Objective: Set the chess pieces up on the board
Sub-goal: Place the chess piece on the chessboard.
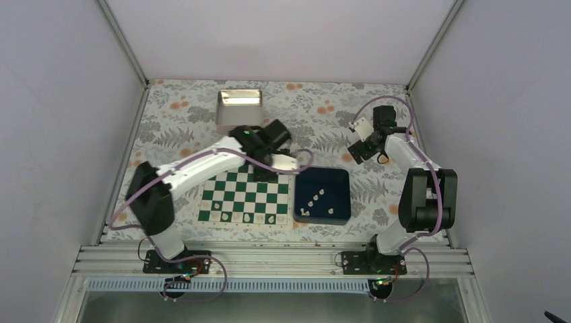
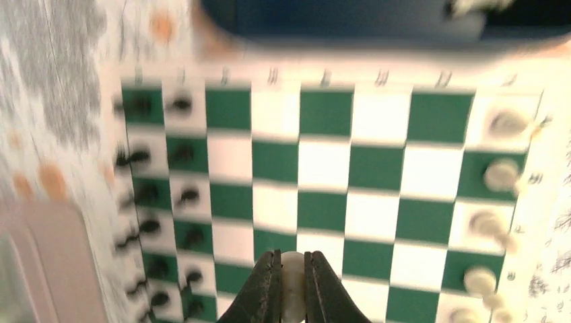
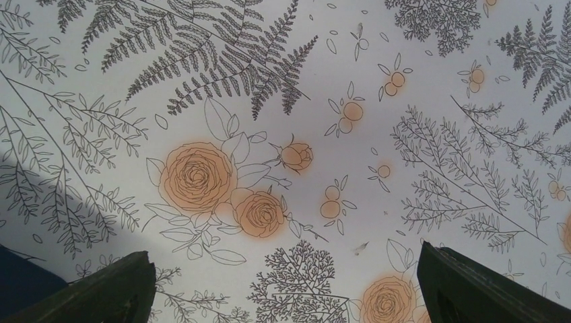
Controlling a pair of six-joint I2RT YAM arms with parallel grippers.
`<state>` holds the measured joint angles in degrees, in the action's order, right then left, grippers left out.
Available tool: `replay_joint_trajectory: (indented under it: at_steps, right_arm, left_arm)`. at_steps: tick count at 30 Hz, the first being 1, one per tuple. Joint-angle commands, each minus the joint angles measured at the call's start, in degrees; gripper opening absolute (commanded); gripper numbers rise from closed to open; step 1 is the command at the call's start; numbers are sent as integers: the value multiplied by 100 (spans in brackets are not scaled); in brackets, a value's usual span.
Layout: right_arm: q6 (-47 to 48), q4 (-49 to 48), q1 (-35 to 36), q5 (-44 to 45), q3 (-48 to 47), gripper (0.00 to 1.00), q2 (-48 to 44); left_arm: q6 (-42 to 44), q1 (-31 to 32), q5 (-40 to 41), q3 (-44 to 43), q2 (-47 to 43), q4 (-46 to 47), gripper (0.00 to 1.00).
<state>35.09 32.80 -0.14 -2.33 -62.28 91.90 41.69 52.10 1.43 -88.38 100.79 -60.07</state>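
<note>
Over floral cloth [image 3: 337,67], the left gripper [image 2: 291,276] is pinching a white piece [image 2: 291,268], probably needing upright centring on the six-o'clock rank of the board [image 1: 237,195]; right gripper [image 3: 284,259] is gaping.

Chess piece [image 2: 292,282] clamped between left gripper [image 2: 291,261] jaws, above chessboard [image 2: 323,111]. Two rows of pieces [image 2: 182,155] ranged left of jaws, one row of pieces [image 2: 501,175] right. Tray [image 2: 337,17] set ahead, beyond board edge; tin [image 1: 239,108] left, off board.

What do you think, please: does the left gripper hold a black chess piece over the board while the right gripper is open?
Not quite: the left wrist view shows the left gripper holding a white chess piece over the board; the right gripper is indeed open.
</note>
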Motion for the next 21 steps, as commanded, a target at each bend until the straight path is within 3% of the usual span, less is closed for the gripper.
replay_joint_trajectory:
  at_steps: [1,5,10,21]
  right_arm:
    - [42,39,-38,-51,-56,100,54]
    - [30,106,-9,-102,-137,100,87]
    - [-14,157,89,-91,-197,100,143]
    - [-27,145,116,-36,-120,100,235]
  left_arm:
    - [-292,-864,-50,1440,-1005,341,3]
    - [-218,-1750,-275,2748,-1833,698,3]
    - [-75,-2472,-513,3708,-2300,1032,3]
    - [-152,-2547,-1304,4034,-2029,1420,3]
